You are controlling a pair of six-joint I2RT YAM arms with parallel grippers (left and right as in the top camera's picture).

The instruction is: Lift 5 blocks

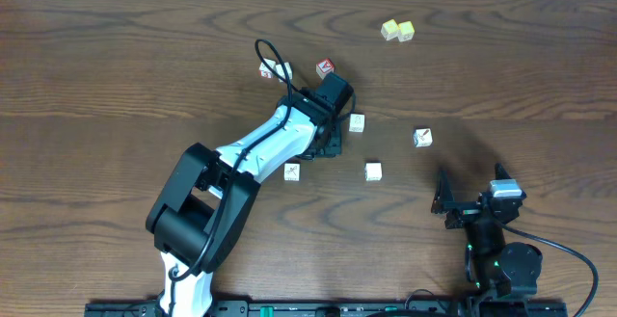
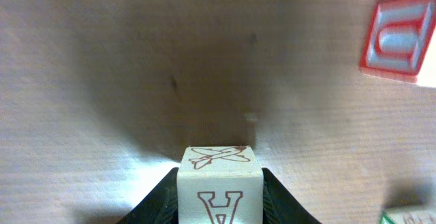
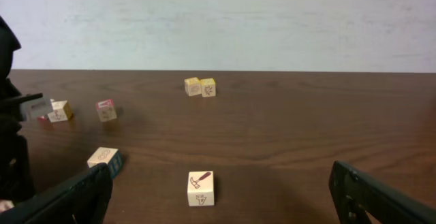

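Left fingers [image 2: 163, 209] pinched a block [image 2: 219, 183], its bottom cut off by the frame; right fingers [image 3: 71, 200] stood spread.

block [image 2: 220, 186]: whitish, brown airplane outline, letter A | cube [image 2: 402, 37]: red face, grey U | table [image 1: 116, 66]: dark brown woodgrain

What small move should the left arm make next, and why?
Probably lift straight up a little. The fingers of the left end effector sit against both sides of the airplane-marked block, which looks squarely gripped, and the red-faced cube stands apart to one side, so a vertical rise should clear it.
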